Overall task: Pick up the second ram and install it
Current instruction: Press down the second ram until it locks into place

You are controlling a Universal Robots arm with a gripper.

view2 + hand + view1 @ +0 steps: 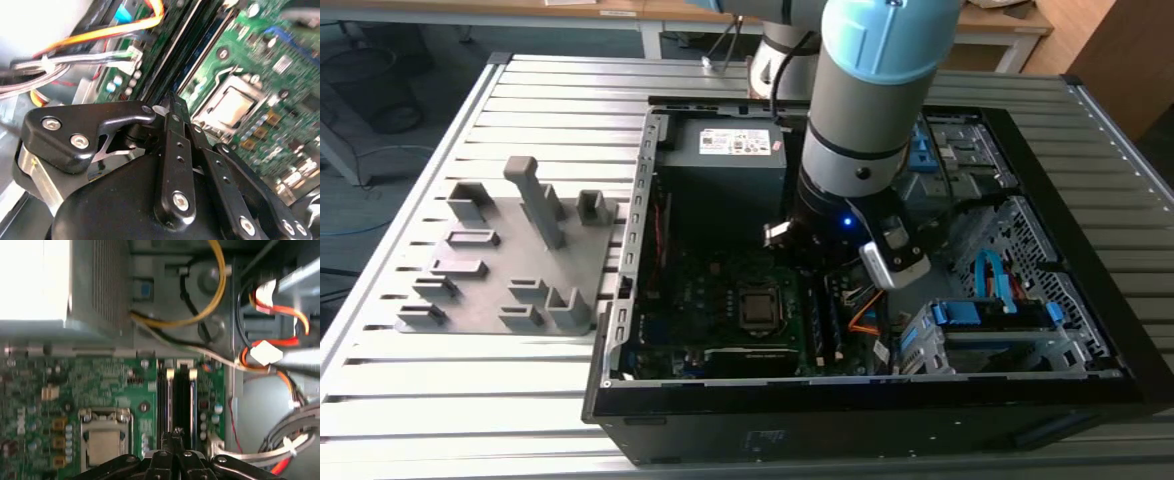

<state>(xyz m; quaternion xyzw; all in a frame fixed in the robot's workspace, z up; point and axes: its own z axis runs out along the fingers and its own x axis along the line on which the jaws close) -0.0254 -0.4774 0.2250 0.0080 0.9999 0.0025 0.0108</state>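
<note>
Down inside the open computer case (640, 300) the claw (176, 436) stands over the memory slots (178, 400) of the green motherboard (75, 390); in both wrist views its fingertips (172, 107) look pressed together with no gap between them. Directly beneath the tips, in the first wrist view, dark sticks stand upright in the slots, running straight away from the claw; the second ram (192, 397) seems to be one of these, already seated, though which one I cannot tell for sure, and whether the tips touch its upper edge is unclear. Just beside the claw sits the processor socket (104, 440) with its metal frame; beyond the slots, past the far end of the sticks, orange and yellow cables (215, 295) loop across the case wall. In the exterior view the grey holder tray (507, 265) lies well apart from the claw, outside the case on the slatted table (480, 400), toward the exterior view's left.
</note>
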